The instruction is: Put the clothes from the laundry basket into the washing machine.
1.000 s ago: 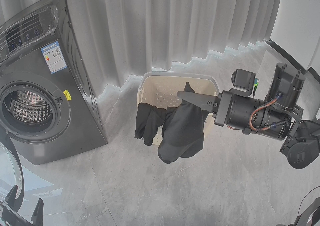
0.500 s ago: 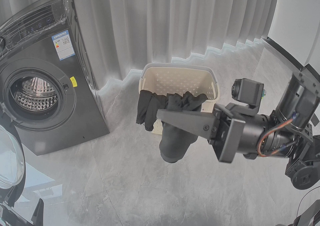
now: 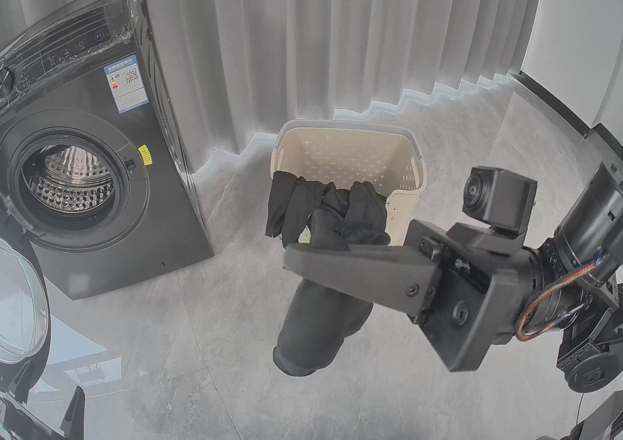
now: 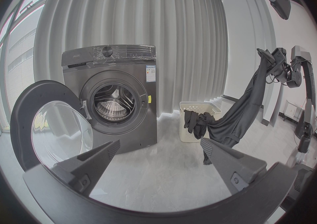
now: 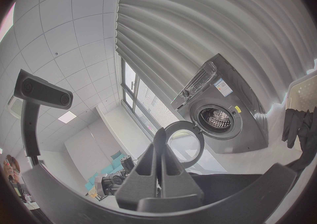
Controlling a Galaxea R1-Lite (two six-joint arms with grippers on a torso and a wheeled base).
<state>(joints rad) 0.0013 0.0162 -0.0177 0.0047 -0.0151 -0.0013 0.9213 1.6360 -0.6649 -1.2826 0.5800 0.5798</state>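
Clothes (image 3: pixel 318 324) are black, laundry basket (image 3: pixel 350 159) cream with seemingly star-dotted walls, washing machine (image 3: pixel 97 259) dark grey.

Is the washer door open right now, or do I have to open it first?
Open. The door of the washing machine is swung aside, and the steel drum shows through the opening.

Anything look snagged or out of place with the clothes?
The dark garment in the right end effector is not free: one end lies on the rim of the basket beside another dark cloth draped over it.

White curtains (image 3: pixel 324 25), grey tiled floor (image 3: pixel 214 344)
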